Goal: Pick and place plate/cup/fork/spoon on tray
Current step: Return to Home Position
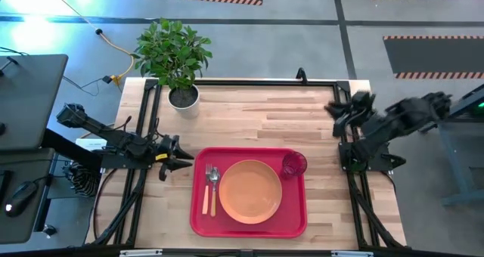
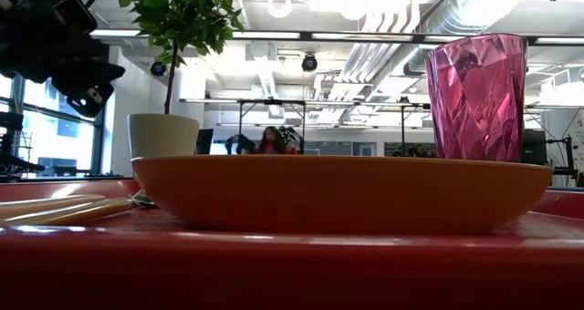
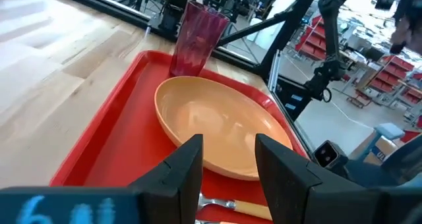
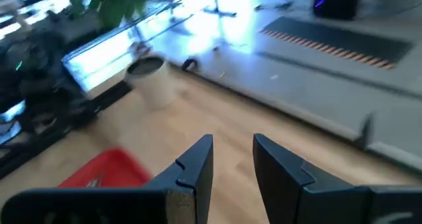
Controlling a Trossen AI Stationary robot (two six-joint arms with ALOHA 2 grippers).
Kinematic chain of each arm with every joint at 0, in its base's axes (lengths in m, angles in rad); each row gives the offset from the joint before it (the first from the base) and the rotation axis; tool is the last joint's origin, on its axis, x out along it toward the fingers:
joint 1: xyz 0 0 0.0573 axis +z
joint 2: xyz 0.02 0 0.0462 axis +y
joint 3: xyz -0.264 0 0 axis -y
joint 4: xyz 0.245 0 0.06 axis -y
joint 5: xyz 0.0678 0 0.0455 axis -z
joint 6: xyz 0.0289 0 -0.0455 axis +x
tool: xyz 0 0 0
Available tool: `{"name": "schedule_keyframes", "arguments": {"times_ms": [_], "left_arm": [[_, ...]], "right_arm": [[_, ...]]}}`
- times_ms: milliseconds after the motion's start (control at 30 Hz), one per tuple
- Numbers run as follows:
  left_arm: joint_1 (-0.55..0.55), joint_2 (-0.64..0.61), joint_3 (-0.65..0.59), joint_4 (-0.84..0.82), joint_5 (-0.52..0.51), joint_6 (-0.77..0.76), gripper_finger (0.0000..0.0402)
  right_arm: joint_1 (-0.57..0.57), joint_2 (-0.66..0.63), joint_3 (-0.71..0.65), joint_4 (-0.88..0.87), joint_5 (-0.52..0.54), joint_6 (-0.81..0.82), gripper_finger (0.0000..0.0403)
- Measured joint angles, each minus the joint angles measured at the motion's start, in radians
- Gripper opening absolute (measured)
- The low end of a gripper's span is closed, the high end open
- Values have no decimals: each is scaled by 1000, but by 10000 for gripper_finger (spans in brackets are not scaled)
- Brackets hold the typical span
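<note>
Tray [image 1: 198,219]: one plate [image 1: 250,190], one cup [image 1: 294,164].

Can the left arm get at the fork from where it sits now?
Probably yes. The left gripper hangs open just beyond the tray's left rim, and the fork lies on that same side, beside the plate, with nothing between them.
</note>
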Motion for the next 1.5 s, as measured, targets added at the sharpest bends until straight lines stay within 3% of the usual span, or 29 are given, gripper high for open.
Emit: {"name": "schedule_keyframes", "arguments": {"times_ms": [200, 367, 567, 667, 900, 1067, 1300, 1500], "left_arm": [[0, 0, 0, -1, -2, -92, 129], [0, -2, 0, -1, -3, -172, 129], [0, -3, 0, 33, -10, -213, 129], [0, -4, 1, 54, -17, -217, 129], [0, -4, 3, 79, -54, -182, 129], [0, -9, 3, 83, -68, -112, 129], [0, -11, 3, 79, -169, -32, 129], [0, -10, 3, 14, -235, -34, 129]], "right_arm": [[37, -195, -421, 386, -102, -68, 99], [43, -315, -698, 811, -231, -292, 99], [18, -361, -973, 1422, -496, -532, 99], [-6, -358, -1077, 1607, -565, -601, 99], [-73, -359, -1229, 1768, -568, -606, 99], [-130, -360, -1292, 1789, -608, -599, 99], [-217, -367, -1293, 1792, -690, -630, 99], [-276, -371, -1293, 1751, -700, -632, 99]]}}
